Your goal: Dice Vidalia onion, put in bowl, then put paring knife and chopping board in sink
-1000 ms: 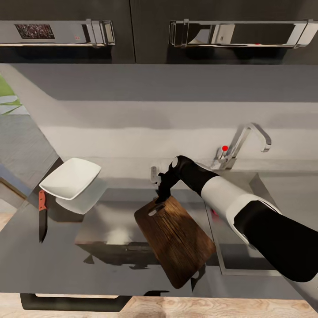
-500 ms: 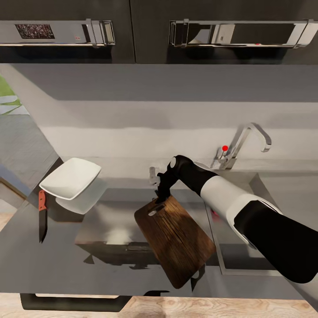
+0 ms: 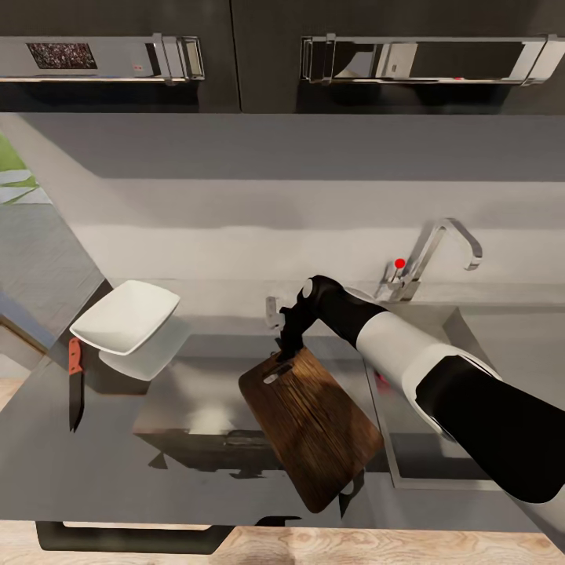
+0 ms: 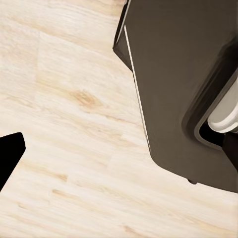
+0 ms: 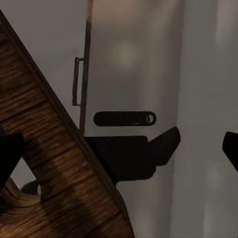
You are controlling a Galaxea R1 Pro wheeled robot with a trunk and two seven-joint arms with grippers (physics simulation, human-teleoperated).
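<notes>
The chopping board [image 3: 311, 428] is sitting tilted on the countertop [image 3: 118, 463], its slot end up toward the back wall and its long side running diagonally toward the front edge, right next to the sink [image 3: 439, 439]. The right gripper [image 3: 284, 351] is down at that slot end, and it looks open there, not clamped on the board's rim, though honestly the fingers are just dark blobs from the head view, so I'm not 100% sure on the grip. In the right wrist view the chopping board [image 5: 54, 163] fills one side at close range, wood grain and all, with a dark fingertip [image 5: 10, 153] against it.

Way off to the left, the white bowl [image 3: 125, 315] sits on the countertop, and the paring knife [image 3: 75, 383] lies just beside it, red handle toward the back. The tap [image 3: 435, 255] with its red knob stands behind the sink.

The left wrist camera is looking at pale wood floor [image 4: 64, 124] and a dark cabinet corner [image 4: 183, 74]; can't tell what the left gripper is doing.
</notes>
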